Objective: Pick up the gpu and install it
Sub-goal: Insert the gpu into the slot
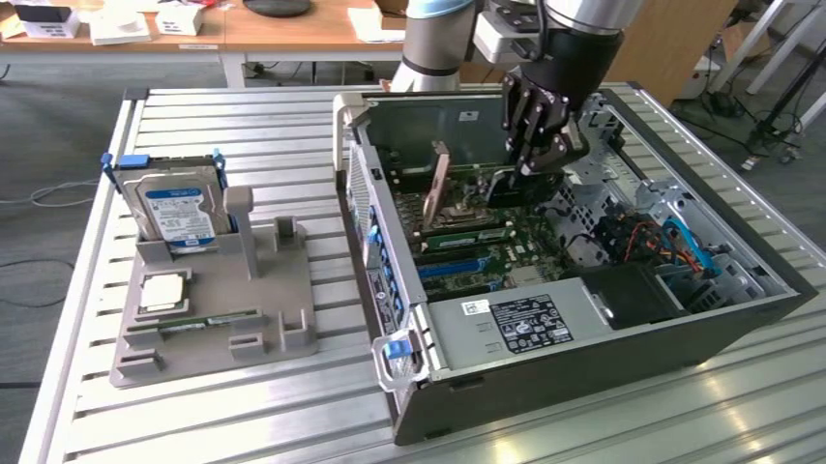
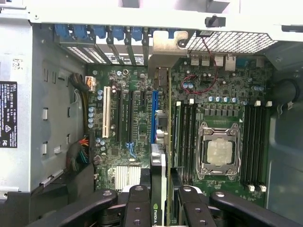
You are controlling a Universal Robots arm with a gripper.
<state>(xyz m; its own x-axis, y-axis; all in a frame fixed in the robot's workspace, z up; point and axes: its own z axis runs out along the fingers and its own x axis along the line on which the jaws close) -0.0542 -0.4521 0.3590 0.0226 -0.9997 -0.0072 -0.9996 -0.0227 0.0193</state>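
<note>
The gpu (image 2: 158,170) stands on edge between my fingers, dark body with a green-yellow board edge. Its greyish-tan bracket (image 2: 164,54) reaches the rear slot openings of the open computer case (image 1: 722,319). My gripper (image 2: 161,201) is shut on the card's near end, one black finger (image 2: 137,208) on each side. In the exterior view the gripper (image 1: 532,176) hangs inside the case over the motherboard, and the gpu (image 1: 436,188) stands between its fingers. The card lines up next to the blue slot (image 2: 154,113). Whether it sits in a slot I cannot tell.
A grey fixture (image 1: 258,333) at the exterior view's left holds a hard drive (image 1: 178,213) with a blue-white label, a square chip (image 1: 165,290) and a slim memory stick (image 1: 213,319). Inside the case are the CPU socket (image 2: 220,153), memory slots (image 2: 253,142) and the power supply (image 1: 529,324).
</note>
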